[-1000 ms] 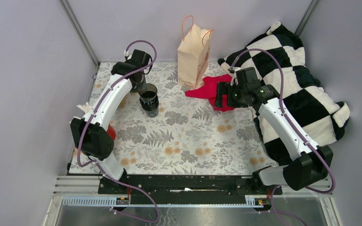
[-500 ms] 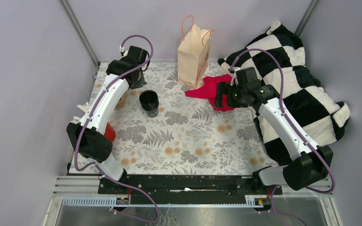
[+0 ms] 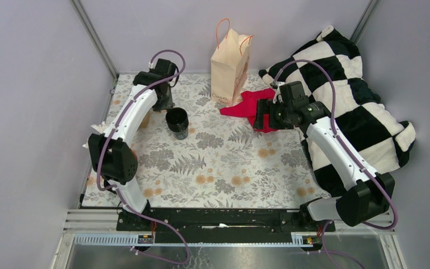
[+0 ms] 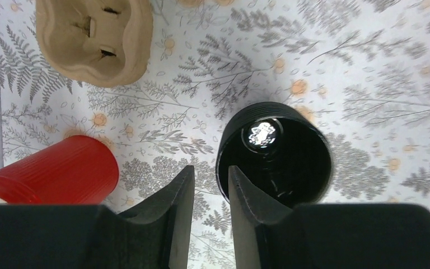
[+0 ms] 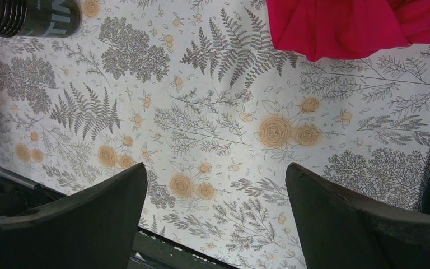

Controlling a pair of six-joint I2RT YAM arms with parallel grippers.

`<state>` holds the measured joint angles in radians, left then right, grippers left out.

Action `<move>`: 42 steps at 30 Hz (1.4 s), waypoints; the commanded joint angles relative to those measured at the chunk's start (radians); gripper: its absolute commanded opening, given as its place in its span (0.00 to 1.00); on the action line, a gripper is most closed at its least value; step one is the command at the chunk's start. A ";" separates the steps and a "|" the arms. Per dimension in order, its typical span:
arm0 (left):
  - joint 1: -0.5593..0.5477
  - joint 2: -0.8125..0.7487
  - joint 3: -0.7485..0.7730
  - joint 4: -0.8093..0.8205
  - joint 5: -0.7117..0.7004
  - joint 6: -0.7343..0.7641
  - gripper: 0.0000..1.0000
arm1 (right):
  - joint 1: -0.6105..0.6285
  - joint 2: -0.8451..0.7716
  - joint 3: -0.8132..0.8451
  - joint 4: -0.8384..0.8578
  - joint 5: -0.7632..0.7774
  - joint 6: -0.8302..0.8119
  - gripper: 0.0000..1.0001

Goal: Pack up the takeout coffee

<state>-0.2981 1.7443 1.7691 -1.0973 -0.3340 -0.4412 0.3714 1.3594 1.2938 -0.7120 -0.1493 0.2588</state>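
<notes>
Left gripper: hangs closer to the paper bag than half a second ago, back from the rear-left corner and now just beside the coffee cup. Fingers narrowly apart, tablecloth showing through the gap, nothing clamped. In the wrist view one finger overlaps the cup's rim; contact not certain. Left elbow swung inward too, now covering the red cup in the overhead view. Coffee cup: unmoved, stands upright left of the paper bag and nearer the arm bases, outside it. Right gripper: almost unchanged, hovers right of the paper bag at the edge of the red cloth, fingers wide apart over tablecloth, holding nothing.

Paper bag: stands upright at the rear, handles up; inside hidden from every view. Coffee cup top: glossy black with one bright reflection; lid or liquid, cannot tell. Red cup: farther left of the paper bag than the coffee cup, ribbed side showing, a sliver of white at its end. Cardboard tray: also left of the paper bag, beyond the red cup, slotted wells facing up. Checkered blanket: heaped right of the paper bag.
</notes>
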 commanded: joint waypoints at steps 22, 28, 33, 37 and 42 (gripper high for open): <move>-0.015 0.054 -0.087 0.042 -0.022 0.058 0.21 | 0.006 -0.010 -0.008 0.027 -0.012 0.003 1.00; -0.016 0.063 -0.089 0.041 -0.024 0.059 0.22 | 0.006 -0.011 -0.010 0.028 -0.012 0.002 1.00; -0.016 0.068 -0.091 0.041 -0.033 0.065 0.18 | 0.006 -0.015 -0.013 0.028 -0.013 0.003 1.00; -0.019 0.058 -0.082 0.042 -0.049 0.067 0.15 | 0.006 -0.014 -0.013 0.027 -0.012 0.003 1.00; -0.025 0.059 -0.073 0.037 -0.055 0.070 0.11 | 0.006 -0.010 -0.012 0.029 -0.015 0.005 1.00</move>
<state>-0.3141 1.8095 1.6787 -1.0756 -0.3508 -0.3859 0.3714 1.3590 1.2785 -0.7006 -0.1509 0.2588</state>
